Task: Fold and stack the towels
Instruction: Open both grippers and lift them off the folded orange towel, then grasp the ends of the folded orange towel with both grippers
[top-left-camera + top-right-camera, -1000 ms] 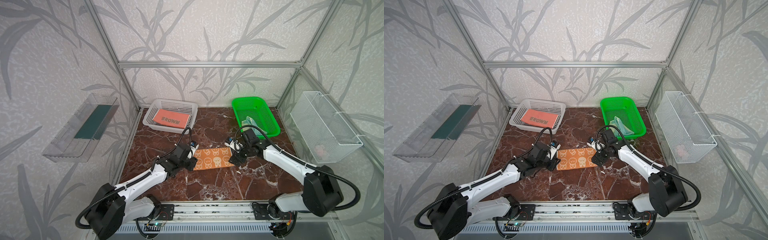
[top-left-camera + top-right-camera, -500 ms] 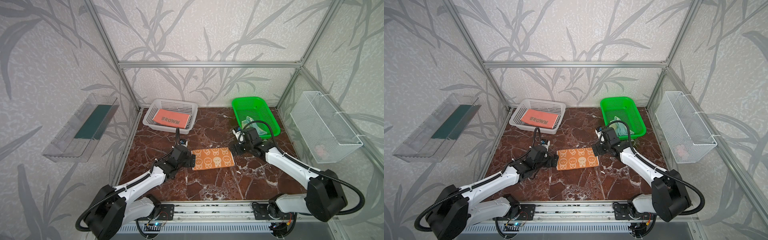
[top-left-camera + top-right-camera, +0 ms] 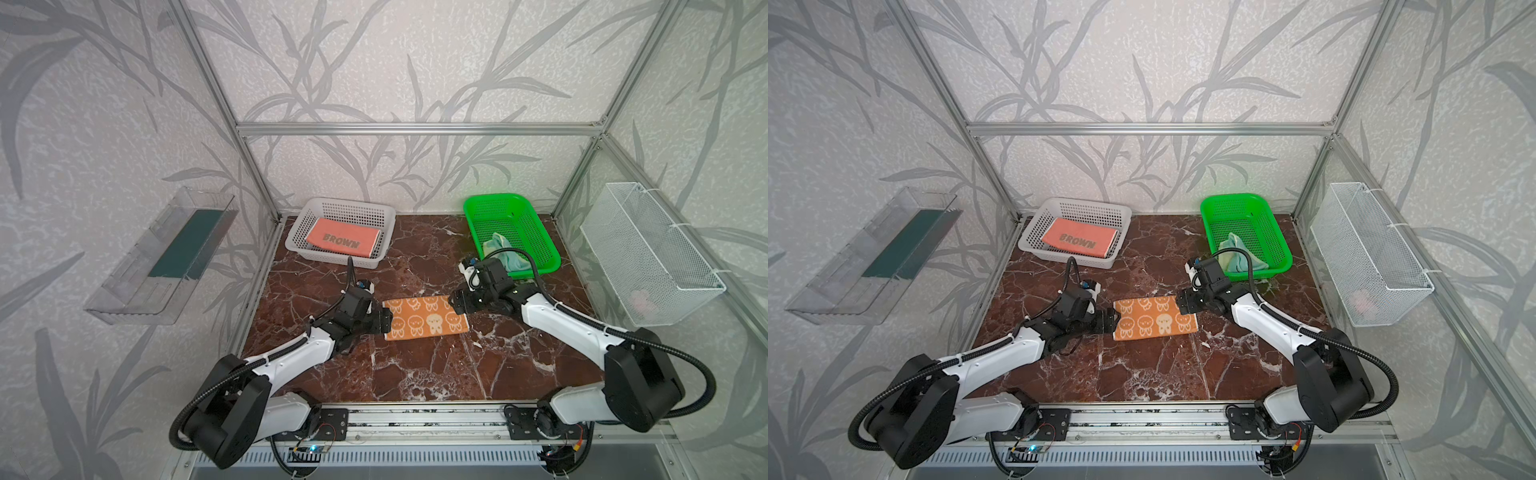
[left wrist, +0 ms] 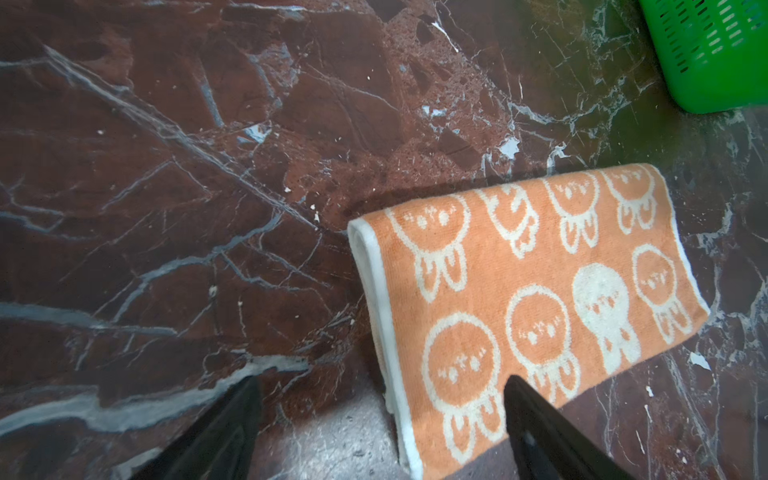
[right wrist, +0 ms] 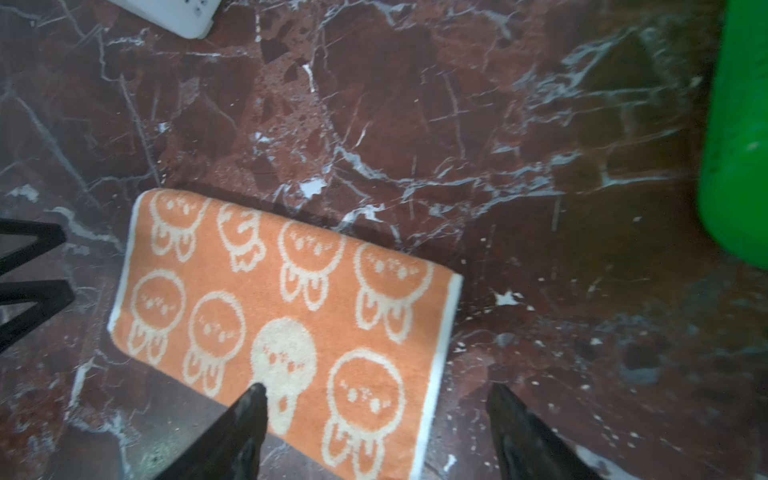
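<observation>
We are poising our left gripper (image 4: 382, 381) and right gripper (image 5: 377, 388) at opposite ends of the folded orange rabbit towel (image 3: 424, 318) lying flat on the marble table (image 3: 415, 374) — both spread, gripping nothing; the BROWN towel (image 3: 343, 239) is sitting in the white basket (image 3: 307, 208); the pale towel (image 3: 505, 251) is lying crumpled in the green basket (image 3: 540, 232).

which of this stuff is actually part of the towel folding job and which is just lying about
Job:
- orange rabbit towel
- pink BROWN towel in white basket
- pale towel in green basket

Just there:
- clear wall tray
- wire basket
</observation>
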Controlling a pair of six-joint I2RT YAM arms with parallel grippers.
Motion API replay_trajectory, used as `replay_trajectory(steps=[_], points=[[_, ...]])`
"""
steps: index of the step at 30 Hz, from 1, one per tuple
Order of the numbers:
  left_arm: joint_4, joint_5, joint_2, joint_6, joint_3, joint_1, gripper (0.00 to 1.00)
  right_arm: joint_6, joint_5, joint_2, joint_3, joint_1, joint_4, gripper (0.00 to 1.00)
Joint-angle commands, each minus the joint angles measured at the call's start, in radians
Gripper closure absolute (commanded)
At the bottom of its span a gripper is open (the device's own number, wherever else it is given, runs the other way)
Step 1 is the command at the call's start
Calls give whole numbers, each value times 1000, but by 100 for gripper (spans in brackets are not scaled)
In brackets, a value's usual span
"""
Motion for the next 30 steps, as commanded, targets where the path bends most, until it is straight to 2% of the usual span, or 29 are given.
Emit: replay_trajectory(steps=[1,6,7,11,15,17,19,21,26,30], points=[[-6,53,29,-36,32,2,10,75,-60,34,42,36,46,23],[-1,161,123,-72,70,1,16,130,-120,130,75,55,50,35],[-8,169,147,-78,82,-2,17,144,-134,147,76,55,58,38],[-16,162,209,-86,113,-16,18,177,-154,206,79,56,77,43],[-17,145,229,-94,114,-18,18,184,-130,255,86,58,50,57],[-23,132,236,-92,112,-19,17,182,-121,271,90,59,34,71],[-35,126,240,-84,111,-19,10,187,-114,313,90,58,23,76],[-22,128,248,-81,104,-18,10,193,-117,333,85,59,27,82],[25,193,321,-104,114,-27,10,202,-121,358,82,61,35,83],[46,181,357,-121,119,-61,12,201,-126,367,89,62,33,83]])
